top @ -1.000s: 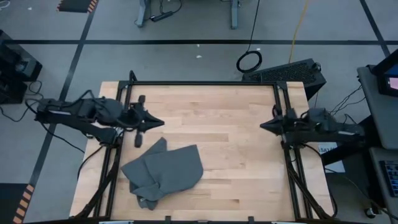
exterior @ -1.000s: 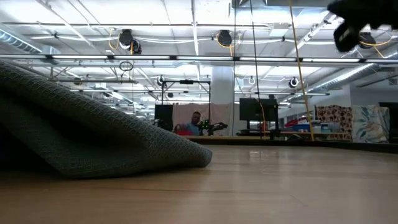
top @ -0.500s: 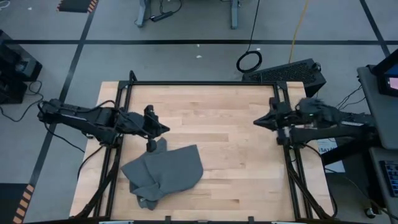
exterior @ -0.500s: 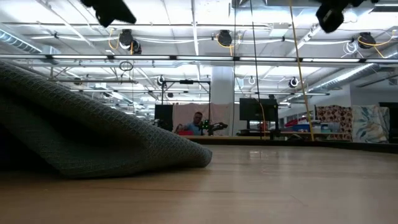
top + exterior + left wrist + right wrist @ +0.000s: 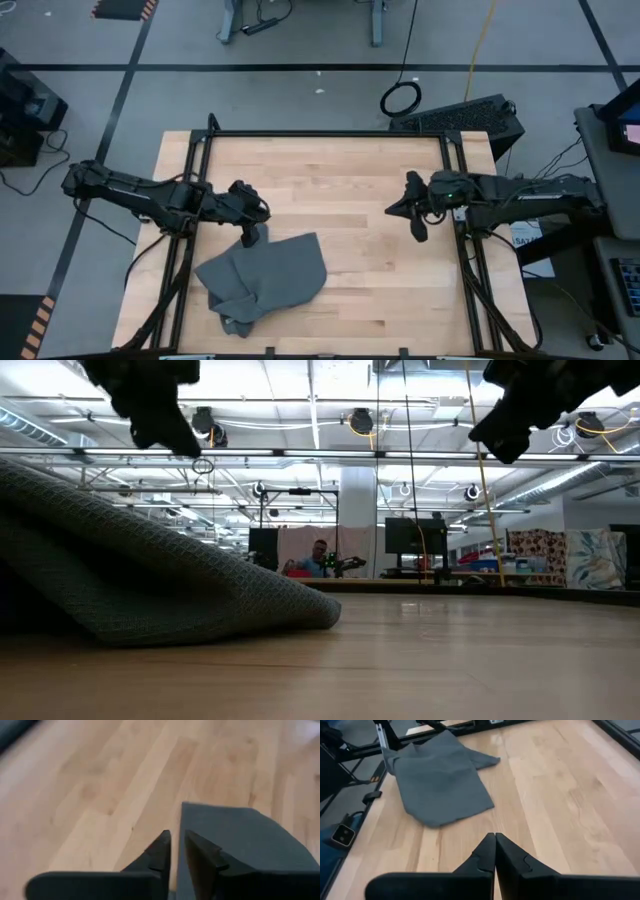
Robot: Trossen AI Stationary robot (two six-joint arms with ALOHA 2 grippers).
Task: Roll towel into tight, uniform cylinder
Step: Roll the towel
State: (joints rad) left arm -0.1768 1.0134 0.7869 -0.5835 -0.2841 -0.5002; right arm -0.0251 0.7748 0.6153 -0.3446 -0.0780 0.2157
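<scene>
A pale wooden table (image 5: 350, 200) stands on grey flooring in a bright workshop. The crumpled grey towel (image 5: 262, 280) lies front-left. The left gripper (image 5: 254, 232), fingers slightly parted and empty, has descended to its far corner. The right gripper (image 5: 417, 222), closed and empty, has swung inward.

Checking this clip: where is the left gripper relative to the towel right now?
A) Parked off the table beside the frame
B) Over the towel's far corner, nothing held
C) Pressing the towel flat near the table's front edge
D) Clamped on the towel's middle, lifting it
B. In the high view the left gripper sits above the far corner of the crumpled towel, and the left wrist view shows its jaws slightly apart with no cloth between them.
</scene>
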